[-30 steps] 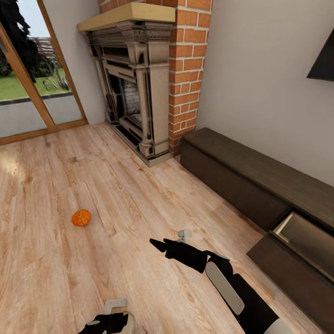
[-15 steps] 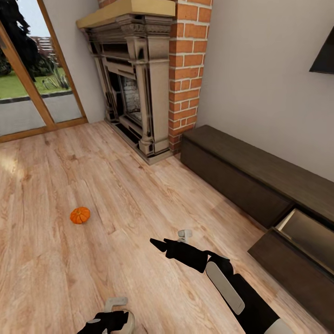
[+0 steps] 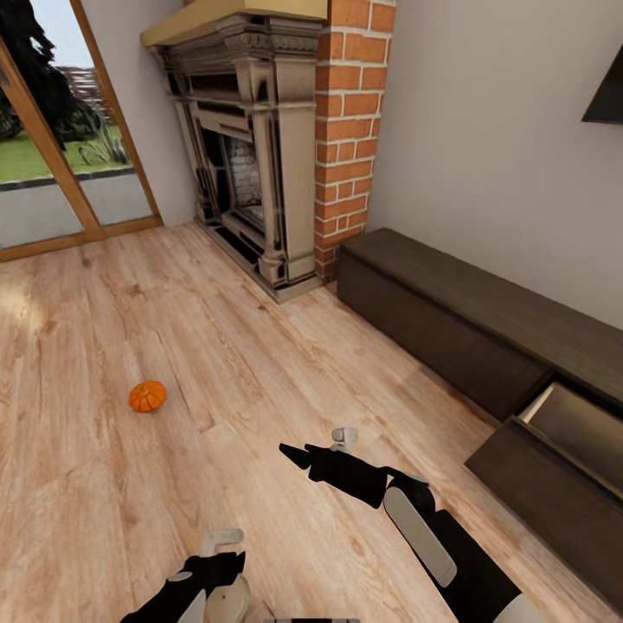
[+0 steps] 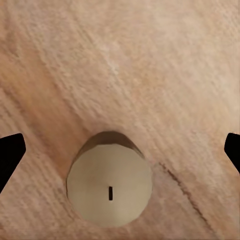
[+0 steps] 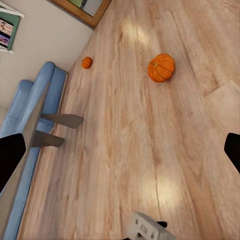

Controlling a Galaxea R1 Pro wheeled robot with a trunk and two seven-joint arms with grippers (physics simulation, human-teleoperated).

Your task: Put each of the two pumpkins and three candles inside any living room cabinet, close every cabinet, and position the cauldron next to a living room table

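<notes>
left fingers flanking a candle [image 3: 147, 396] on bare floor [image 3: 104, 484], both arms' fingers [image 5: 11, 159] spread, grasping nothing.

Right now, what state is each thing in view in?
Near pumpkin: upright on floor, untouched.
Far pumpkin: on floor by sofa.
Candle: standing on floor, unlit, between left fingers.
Cabinet: one drawer open.
Left gripper: open.
Right gripper: open, empty.

cabinet [image 3: 554, 433] cut off at edge — sofa [image 5: 30, 115] too
</notes>
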